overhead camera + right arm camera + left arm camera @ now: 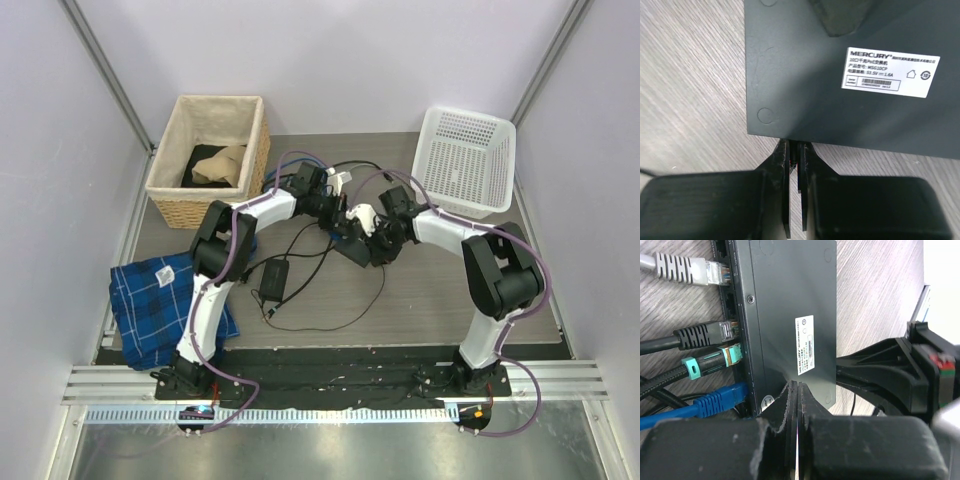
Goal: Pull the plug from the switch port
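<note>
Looking down on the switch port [352, 250], flat at the middle of the grey wood-grain surface [430, 300], between the two arms, white label [890, 72] facing up. Meeting over it from both sides: the left end effector [797, 402] and the right end effector [795, 160].

On the left, fingers pressed together with barely a slit between them, tips at a short edge of the box near a corner, nothing visibly pinched. On the right, likewise closed to a thin gap, tips against the long edge opposite the sockets, by a corner, nothing seen held.

Along the socket side, four cables reaching into the row: grey plug [695, 269], black plug [702, 335], teal-banded plug [715, 361], blue plug [720, 402]. Cannot tell how deep each sits.

Elsewhere: a small black adapter brick [272, 278] near the left arm, a wicker basket [210, 150] far left, a white plastic basket [465, 160] far right, a blue plaid cloth [165, 305] at the left edge.
</note>
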Motion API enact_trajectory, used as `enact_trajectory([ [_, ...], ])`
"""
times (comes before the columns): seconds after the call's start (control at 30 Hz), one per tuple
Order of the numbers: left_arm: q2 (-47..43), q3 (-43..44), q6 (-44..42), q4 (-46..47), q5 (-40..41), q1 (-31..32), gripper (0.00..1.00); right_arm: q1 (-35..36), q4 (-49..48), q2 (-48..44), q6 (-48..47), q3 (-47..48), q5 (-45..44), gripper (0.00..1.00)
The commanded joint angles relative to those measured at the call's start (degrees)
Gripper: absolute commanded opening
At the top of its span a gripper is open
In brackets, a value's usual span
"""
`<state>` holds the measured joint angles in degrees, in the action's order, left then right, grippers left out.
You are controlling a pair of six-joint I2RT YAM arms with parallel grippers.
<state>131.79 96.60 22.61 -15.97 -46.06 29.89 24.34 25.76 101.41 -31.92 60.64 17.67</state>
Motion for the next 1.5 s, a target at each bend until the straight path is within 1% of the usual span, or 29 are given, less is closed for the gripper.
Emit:
enact_trajectory([
  [0.0,3.21,-1.23,-2.13,-3.02,9.50,0.26,0.00,-2.89,11.14,7.57,2.75,2.37,10.35,0.01],
  [0.03,3.13,-1.41,-1.96,-2.93,9.59,0.26,0.00,-3.59,13.24,8.01,2.57,4.12,10.28,0.01],
  [0.1,3.04,-1.59,-1.96,-2.93,9.94,0.26,0.00,-3.51,13.09,7.94,3.78,4.57,6.61,0.01],
  [0.13,3.04,-1.67,-1.96,-3.02,10.11,0.26,0.00,-3.33,8.39,7.06,5.45,2.48,-0.98,0.01],
  [0.23,2.69,-1.59,-2.22,-3.10,10.20,0.35,0.00,-3.16,0.81,3.63,8.10,-1.91,-11.57,0.01],
  [0.27,2.69,-1.50,-2.39,-3.19,10.20,0.35,0.00,-3.16,0.00,3.36,8.28,-2.54,-12.22,0.01],
  [0.33,2.60,-1.41,-2.66,-3.37,10.55,0.35,0.00,-3.24,0.95,3.88,9.33,-2.72,-11.53,0.02],
  [0.47,2.60,-1.41,-2.75,-3.55,10.64,0.35,0.00,-3.07,7.28,6.35,10.56,-1.40,-2.22,0.01],
  [0.53,2.60,-1.59,-2.75,-3.55,10.64,0.43,0.00,-2.89,7.82,5.13,11.09,-2.54,-2.46,0.01],
  [0.67,2.69,-1.85,-2.66,-3.37,10.82,0.35,0.00,-2.89,8.69,1.96,6.00,-4.83,-3.43,0.01],
  [0.8,2.95,-1.67,-2.75,-3.37,10.64,0.43,0.00,-3.59,16.15,2.13,0.21,-2.38,-0.28,0.01],
  [0.83,3.04,-1.59,-2.83,-3.37,10.73,0.35,0.00,-3.86,16.69,1.69,-1.55,-2.63,0.43,0.02],
  [0.87,2.95,-1.59,-2.92,-3.46,10.64,0.35,0.00,-3.86,16.78,0.21,-6.09,-3.07,0.61,0.02],
  [0.9,3.04,-1.50,-3.01,-3.54,10.64,0.35,0.00,-3.86,16.52,-0.41,-7.96,-4.03,0.61,0.02],
  [0.97,2.78,-1.50,-3.54,-3.46,10.47,0.35,0.00,-3.86,16.95,-1.21,-9.12,-3.78,0.35,0.01],
  [1.03,2.08,-0.63,-5.28,-3.72,8.02,0.08,0.00,-4.47,19.58,-0.86,-8.86,-0.54,2.97,0.02],
  [1.07,1.11,0.95,-5.64,-4.77,6.96,-0.09,0.02,-4.65,21.68,-0.86,-7.99,0.78,4.29,0.01],
  [1.13,-0.99,2.01,-4.87,-5.04,4.50,-1.32,0.07,-5.35,22.67,-1.91,-5.97,4.82,7.02,0.01],
  [1.17,-4.14,1.41,-4.25,-4.26,3.97,-2.63,0.18,-5.53,23.10,-2.61,-3.35,7.88,8.16,0.01],
  [1.23,-8.37,-0.26,-1.53,-0.76,3.53,-4.04,0.35,-5.62,23.46,-3.93,0.00,11.85,11.83,0.01],
  [1.27,-12.30,-2.36,-0.73,0.22,2.92,-5.62,0.45,-5.70,23.46,-4.11,2.19,16.13,13.16,0.01],
  [1.33,-15.58,-4.74,0.06,2.51,-0.50,-6.94,0.52,-5.79,22.94,-3.41,8.43,20.63,17.46,0.01],
  [1.37,-17.25,-7.27,-0.46,3.04,-1.48,-7.82,0.56,-5.79,21.37,-2.89,10.72,25.01,18.79,0.01],
  [1.4,-20.48,-9.04,-1.16,3.83,-2.18,-8.09,0.57,-5.79,20.39,-2.01,15.79,27.23,19.67,0.01],
  [1.43,-22.60,-11.15,-2.12,6.53,-3.23,-8.09,0.59,-5.79,19.17,-0.26,18.53,29.42,21.34,0.01],
  [1.47,-24.37,-15.34,-3.79,8.13,-3.24,-8.09,0.61,-5.79,16.63,1.06,20.82,33.54,21.96,0.01],
])
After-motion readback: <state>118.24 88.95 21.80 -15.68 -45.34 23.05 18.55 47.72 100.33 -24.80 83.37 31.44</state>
